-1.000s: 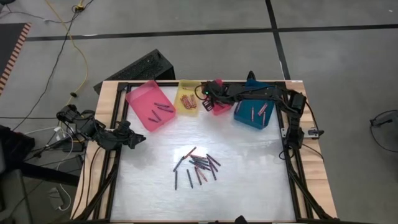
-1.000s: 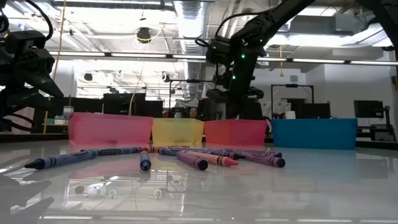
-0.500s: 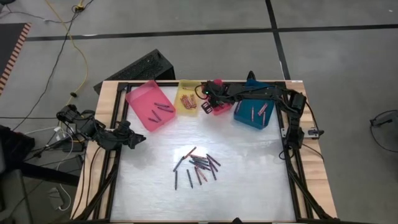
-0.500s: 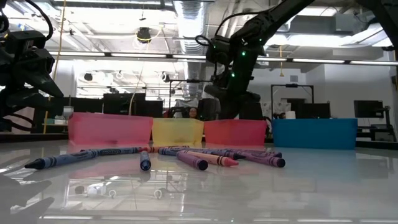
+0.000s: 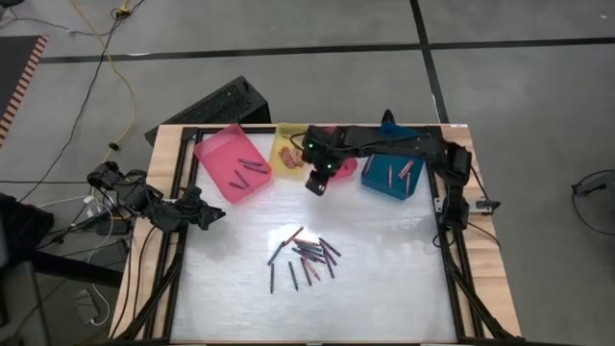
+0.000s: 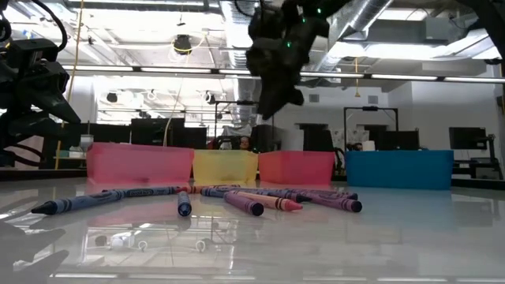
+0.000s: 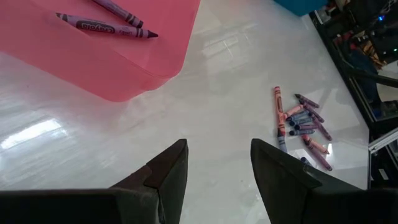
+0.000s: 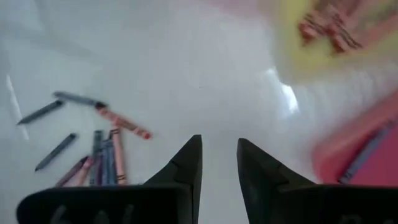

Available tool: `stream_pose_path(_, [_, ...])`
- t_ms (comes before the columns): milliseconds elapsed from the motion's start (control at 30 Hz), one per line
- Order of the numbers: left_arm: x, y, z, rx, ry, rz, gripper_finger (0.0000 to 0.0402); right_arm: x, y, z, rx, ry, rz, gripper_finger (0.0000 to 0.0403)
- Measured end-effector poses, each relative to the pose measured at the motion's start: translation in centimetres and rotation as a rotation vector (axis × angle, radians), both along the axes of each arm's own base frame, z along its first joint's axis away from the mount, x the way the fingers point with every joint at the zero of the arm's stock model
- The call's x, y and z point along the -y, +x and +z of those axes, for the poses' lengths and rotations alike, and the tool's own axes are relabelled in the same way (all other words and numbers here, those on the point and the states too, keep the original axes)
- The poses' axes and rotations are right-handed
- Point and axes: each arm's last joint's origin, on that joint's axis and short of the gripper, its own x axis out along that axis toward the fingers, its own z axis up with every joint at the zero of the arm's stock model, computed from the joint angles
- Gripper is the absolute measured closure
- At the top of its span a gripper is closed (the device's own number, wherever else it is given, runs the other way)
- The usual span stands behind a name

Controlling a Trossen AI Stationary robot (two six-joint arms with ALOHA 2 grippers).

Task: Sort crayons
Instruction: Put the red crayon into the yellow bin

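Observation:
A loose heap of crayons (image 5: 306, 255) in purple, blue, red and pink lies flat on the white table's middle, and shows again in the low view (image 6: 237, 197) and both wrist views (image 7: 298, 121) (image 8: 99, 143). My right gripper (image 5: 317, 183) hangs open above the table, just in front of the yellow tray (image 5: 291, 152) and red tray (image 5: 344, 165), between them and the heap; nothing is between its fingers (image 8: 219, 168). My left gripper (image 5: 213, 219) waits open at the table's left edge, near the pink tray (image 5: 231, 161), its fingers (image 7: 217, 168) with nothing between them.
Four trays stand in a row along the far edge: pink with purple crayons (image 7: 106, 25), yellow with reddish crayons, red, and blue (image 5: 392, 175) with a few crayons. The right arm reaches across the blue and red trays. Bare table lies around the heap.
My right gripper has come up from the red tray, swung toward the table's near-left and turned about, so that it now hangs high in front of the yellow and red trays. The crayons on the table have not moved.

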Motion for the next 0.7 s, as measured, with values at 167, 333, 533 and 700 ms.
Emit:
stream_pose_path(167, [0.0, 0.0, 0.0, 0.0, 0.0, 0.0, 0.0236, -4.5, 1.5, 0.8, 0.101, -0.09, 0.285, 0.0304])
stream_pose_path(333, [0.0, 0.0, 0.0, 0.0, 0.0, 0.0, 0.0236, -9.7, 3.1, -0.5, 0.191, -0.227, 0.572, 0.0304])
stream_pose_path(533, [0.0, 0.0, 0.0, 0.0, 0.0, 0.0, 0.0236, -12.7, 4.2, -2.9, 0.275, -0.337, 0.762, 0.0305])
stream_pose_path(700, [0.0, 0.0, 0.0, 0.0, 0.0, -0.001, 0.0236, -12.0, 5.1, -4.4, 0.263, -0.354, 0.773, 0.0306])
